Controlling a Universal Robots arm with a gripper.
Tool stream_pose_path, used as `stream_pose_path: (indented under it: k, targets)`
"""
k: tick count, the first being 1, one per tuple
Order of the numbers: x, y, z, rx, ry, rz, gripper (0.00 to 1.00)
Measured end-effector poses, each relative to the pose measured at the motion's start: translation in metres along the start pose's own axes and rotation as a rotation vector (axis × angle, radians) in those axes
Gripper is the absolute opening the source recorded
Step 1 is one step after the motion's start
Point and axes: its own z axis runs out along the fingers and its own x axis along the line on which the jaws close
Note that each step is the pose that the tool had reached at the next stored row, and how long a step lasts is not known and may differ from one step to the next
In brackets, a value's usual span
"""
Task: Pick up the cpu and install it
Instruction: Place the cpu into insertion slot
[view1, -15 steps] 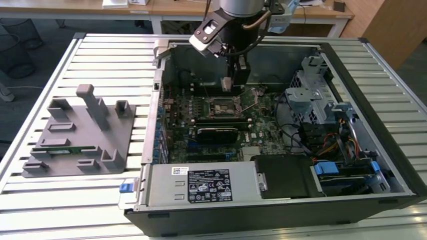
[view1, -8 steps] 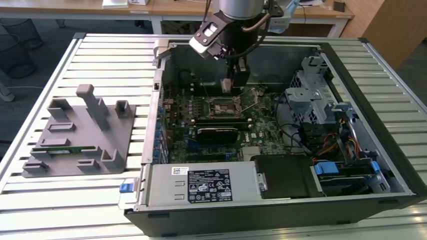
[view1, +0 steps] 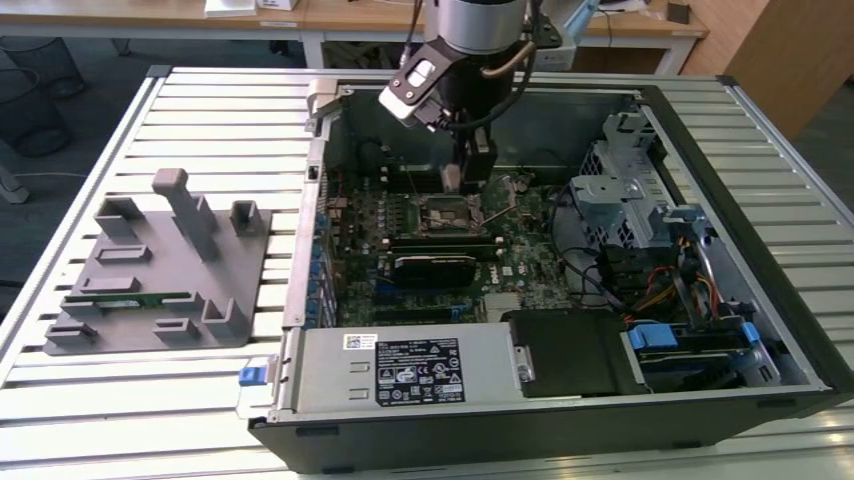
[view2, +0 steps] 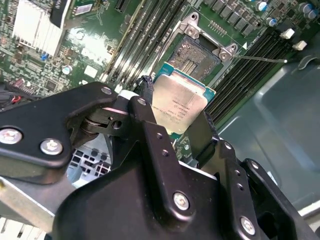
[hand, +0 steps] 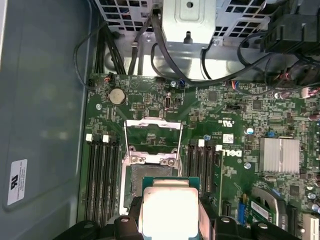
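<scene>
Inside an open computer case (view1: 534, 440) lying on a slatted white desk (view1: 200, 100), my end effector (view1: 467, 182) reaches down over the motherboard (view1: 534, 260), toward the desk's far edge

My end effector (view2: 176, 119) is pinching the cpu (view2: 181, 102) by two opposite edges. One black finger (view2: 202, 134) presses on either side, and the shiny metal top faces the second wrist view. In the first wrist view the cpu (hand: 167, 210) shows as a bright square with a green rim, clamped in my end effector (hand: 170, 223)

The cpu hangs just over the socket (view2: 196, 56), tilted against it rather than lying flat. The socket (hand: 146, 172) stands uncovered, its metal frame (hand: 152, 134) swung up and back, with the bare contact field showing in both wrist views. From the exterior view the socket (view1: 447, 210) sits right beneath my fingertips. I cannot tell whether the chip's lower edge touches it

Black memory slots (hand: 102, 175) run along both sides of the socket, and a ribbed silver heatsink (hand: 279, 155) stands farther off on the board. A silver box (view1: 400, 370) with a label fills the case's near end

Beside the case, near the desk's edge on the exterior view's left, a grey tray (view1: 160, 275) carries a thin green memory stick (view1: 127, 297)
</scene>
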Motion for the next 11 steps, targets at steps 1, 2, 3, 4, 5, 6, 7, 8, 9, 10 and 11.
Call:
stream_pose_path:
  k: [1, 2, 3, 4, 5, 6, 7, 8, 9, 10, 11]
  targets:
    - [0.0007, -0.0002, 0.0019, 0.0000, 0.0001, 0.000, 0.53]
    - [0.0010, -0.0005, 0.0037, -0.0001, 0.0001, 0.000, 0.53]
    - [0.0011, -0.0007, 0.0053, 0.0000, 0.0002, 0.000, 0.53]
    - [0.0011, -0.0008, 0.0063, 0.0000, 0.0001, 0.000, 0.53]
    - [0.0011, -0.0008, 0.0068, -0.0001, 0.0001, 0.000, 0.53]
    - [0.0011, -0.0009, 0.0072, 0.0000, 0.0001, 0.000, 0.53]
    - [0.0011, -0.0009, 0.0076, 0.0000, 0.0001, 0.000, 0.53]
    - [0.0011, -0.0009, 0.0078, 0.0000, 0.0000, 0.000, 0.53]
    - [0.0011, -0.0010, 0.0082, 0.0000, 0.0001, 0.000, 0.53]
    - [0.0011, -0.0010, 0.0086, -0.0001, 0.0002, 0.000, 0.53]
    - [0.0011, -0.0010, 0.0089, 0.0000, 0.0001, 0.000, 0.53]
